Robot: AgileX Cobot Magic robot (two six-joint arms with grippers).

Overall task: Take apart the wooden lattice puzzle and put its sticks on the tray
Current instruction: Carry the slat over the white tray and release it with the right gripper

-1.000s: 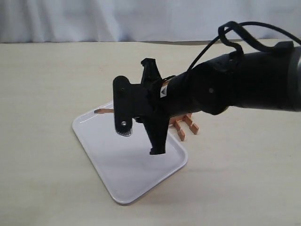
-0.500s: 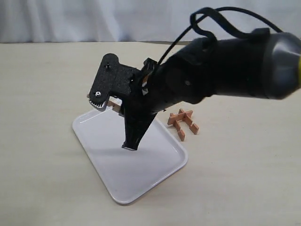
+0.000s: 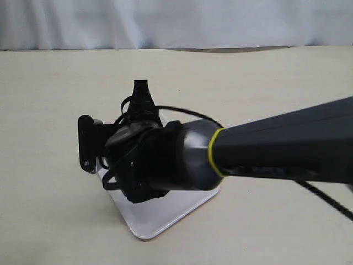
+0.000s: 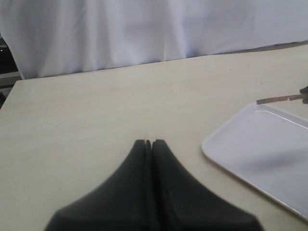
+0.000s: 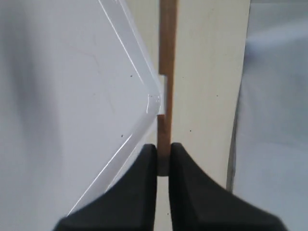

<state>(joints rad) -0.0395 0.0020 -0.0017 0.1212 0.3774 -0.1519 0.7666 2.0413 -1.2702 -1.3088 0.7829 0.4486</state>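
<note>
My right gripper (image 5: 163,150) is shut on one end of a reddish-brown stick (image 5: 167,57). The stick reaches out past a rounded corner of the white tray (image 5: 72,96), and one notch shows on its edge. In the left wrist view the same stick (image 4: 279,99) hangs at the tray's (image 4: 260,149) far corner. My left gripper (image 4: 148,143) is shut with nothing in it, over bare table beside the tray. In the exterior view the right arm (image 3: 265,149) hides the lattice puzzle and most of the tray (image 3: 160,227).
The tan table (image 3: 49,83) spreads all around the tray. A white curtain (image 3: 165,22) closes off the back. The right arm's black cable (image 3: 190,113) loops over its wrist.
The right arm has swung left and turned, carrying the stick toward the tray's far left corner. Its body now covers the rest of the puzzle, which showed to the tray's right before.
</note>
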